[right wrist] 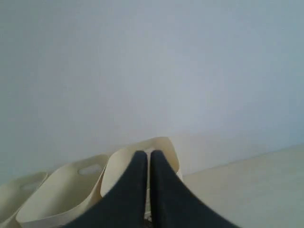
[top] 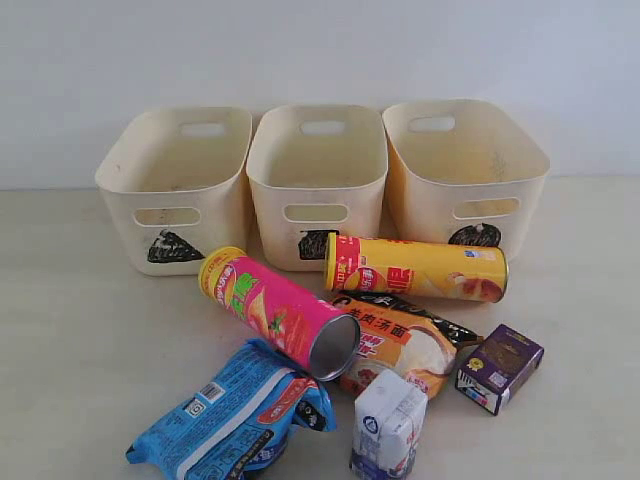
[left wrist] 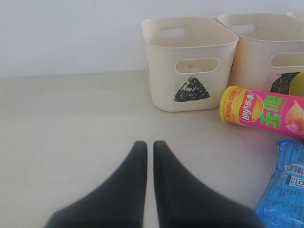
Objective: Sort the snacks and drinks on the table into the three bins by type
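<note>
A: How did the left claw (left wrist: 148, 142) stand?

B: Clenched, tips pressed together with nothing between them, well above a bare stretch of the surface (left wrist: 71, 118).

A: What lay near it?

B: Straight beyond its tips stood the triangle bin (left wrist: 164, 90), well apart. The pink tube (left wrist: 263, 110) lay on its side ahead and off to one flank, yellow cap nearest the claw's line. The blue bag (left wrist: 285, 190) lay on that same flank, closer in.

A: And the right claw (right wrist: 147, 153)?

B: Clenched too, and empty, tilted up towards the pale wall (right wrist: 142, 71). The bins (right wrist: 66, 190) showed past its tips, their marks hidden from there.

A: Where were the other things?

B: Out of both claws' sight, but for the yellow tube's end at the edge of the left one's view; only the exterior view had the rest. The yellow tube (top: 415, 268) lay just before the square bin (top: 270, 200) and the circle bin (top: 420, 200). The orange bag (top: 400, 345) was partly hidden behind the pink tube's metal end. The white carton (top: 388, 435) and purple carton (top: 498, 367) sat on the surface, the purple one just beside that bag. All six things lay outside the bins.
</note>
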Available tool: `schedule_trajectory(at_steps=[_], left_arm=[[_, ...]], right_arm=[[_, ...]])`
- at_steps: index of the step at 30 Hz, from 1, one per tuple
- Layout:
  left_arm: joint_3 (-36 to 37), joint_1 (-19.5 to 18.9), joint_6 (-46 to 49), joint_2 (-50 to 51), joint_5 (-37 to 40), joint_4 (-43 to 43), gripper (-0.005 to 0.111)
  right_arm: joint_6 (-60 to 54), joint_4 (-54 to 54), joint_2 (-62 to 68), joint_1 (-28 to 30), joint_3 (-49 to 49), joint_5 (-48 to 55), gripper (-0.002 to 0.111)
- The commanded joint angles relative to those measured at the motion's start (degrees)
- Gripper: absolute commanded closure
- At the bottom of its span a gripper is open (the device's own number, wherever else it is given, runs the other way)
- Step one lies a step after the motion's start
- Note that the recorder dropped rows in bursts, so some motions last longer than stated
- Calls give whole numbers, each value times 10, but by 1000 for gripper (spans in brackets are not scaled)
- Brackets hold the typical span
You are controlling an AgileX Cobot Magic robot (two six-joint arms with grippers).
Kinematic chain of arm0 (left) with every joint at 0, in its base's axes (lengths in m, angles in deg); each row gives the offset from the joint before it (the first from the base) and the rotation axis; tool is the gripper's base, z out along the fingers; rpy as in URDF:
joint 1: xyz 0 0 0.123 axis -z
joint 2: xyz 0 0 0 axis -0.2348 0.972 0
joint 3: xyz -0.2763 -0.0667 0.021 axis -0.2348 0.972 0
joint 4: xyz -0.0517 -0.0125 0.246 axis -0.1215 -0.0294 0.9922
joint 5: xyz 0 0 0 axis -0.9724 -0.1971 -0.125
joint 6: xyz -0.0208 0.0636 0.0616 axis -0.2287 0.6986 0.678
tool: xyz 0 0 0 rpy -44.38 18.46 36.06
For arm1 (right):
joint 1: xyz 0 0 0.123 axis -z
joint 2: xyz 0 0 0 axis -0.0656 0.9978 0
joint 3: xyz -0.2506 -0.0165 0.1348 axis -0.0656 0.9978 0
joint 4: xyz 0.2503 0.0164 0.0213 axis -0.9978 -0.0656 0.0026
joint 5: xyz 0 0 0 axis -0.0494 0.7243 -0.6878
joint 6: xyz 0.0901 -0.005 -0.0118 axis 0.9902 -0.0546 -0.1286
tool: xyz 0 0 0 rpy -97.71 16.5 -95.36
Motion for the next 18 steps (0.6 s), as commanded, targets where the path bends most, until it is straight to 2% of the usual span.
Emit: schedule_trajectory(at_steps=[1, 6, 10, 14, 18], left_arm=[[2, -2, -4, -2, -4, 0, 103], [2, -2, -4, -2, -4, 0, 103], [2, -2, -4, -2, -4, 0, 103], [2, -2, -4, -2, -4, 0, 103], [2, -2, -4, -2, -4, 0, 103]], right_arm=[[-66, 6, 110, 0, -94, 83, 108], [-145, -9, 226, 0, -181, 188, 108], [-281, -101, 299, 0, -239, 284, 108], [-470, -238, 362, -2, -281, 367, 108], [-539, -279, 414, -49, -297, 401, 108]])
